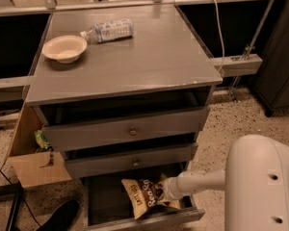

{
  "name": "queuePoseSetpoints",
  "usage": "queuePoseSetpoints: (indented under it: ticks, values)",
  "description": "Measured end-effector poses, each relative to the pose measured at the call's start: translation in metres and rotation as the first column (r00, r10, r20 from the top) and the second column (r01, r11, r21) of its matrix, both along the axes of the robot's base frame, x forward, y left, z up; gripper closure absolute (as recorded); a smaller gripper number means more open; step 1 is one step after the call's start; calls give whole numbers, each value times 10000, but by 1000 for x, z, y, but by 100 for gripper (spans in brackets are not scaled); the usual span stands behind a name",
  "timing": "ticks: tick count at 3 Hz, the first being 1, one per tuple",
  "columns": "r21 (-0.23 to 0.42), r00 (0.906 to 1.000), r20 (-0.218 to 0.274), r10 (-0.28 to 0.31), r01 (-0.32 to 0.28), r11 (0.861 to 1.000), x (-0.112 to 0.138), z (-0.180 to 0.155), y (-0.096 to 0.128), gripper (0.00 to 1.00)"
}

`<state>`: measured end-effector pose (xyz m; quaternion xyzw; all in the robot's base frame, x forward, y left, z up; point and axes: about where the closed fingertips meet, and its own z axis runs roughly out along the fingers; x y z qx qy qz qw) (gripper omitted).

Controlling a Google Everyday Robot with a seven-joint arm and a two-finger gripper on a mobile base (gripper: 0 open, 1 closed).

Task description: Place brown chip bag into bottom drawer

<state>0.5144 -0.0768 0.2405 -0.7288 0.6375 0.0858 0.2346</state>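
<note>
The brown chip bag (143, 196), dark brown and tan with white lettering, lies inside the open bottom drawer (143, 219) at the foot of the grey cabinet. My gripper (166, 189) reaches in from the right at the end of my white arm and sits against the bag's right end. Its tip is in front of the bag.
On the cabinet top (149, 57) sit a cream bowl (64, 48) and a plastic water bottle (108, 31) lying on its side. Two knobbed drawers (130, 131) stand slightly open above. A cardboard box (32, 158) with a green packet (41, 139) sits left; a black shoe (60, 216) lies on the floor.
</note>
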Motion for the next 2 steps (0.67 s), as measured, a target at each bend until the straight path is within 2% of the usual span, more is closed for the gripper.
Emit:
queuePoseSetpoints:
  ticks: [1,2]
  values:
    - [-27,9973,716,147,-146,9999,19,-8,6,100]
    - [-30,9925,1182,324,-322,9995,33,-18,15,100]
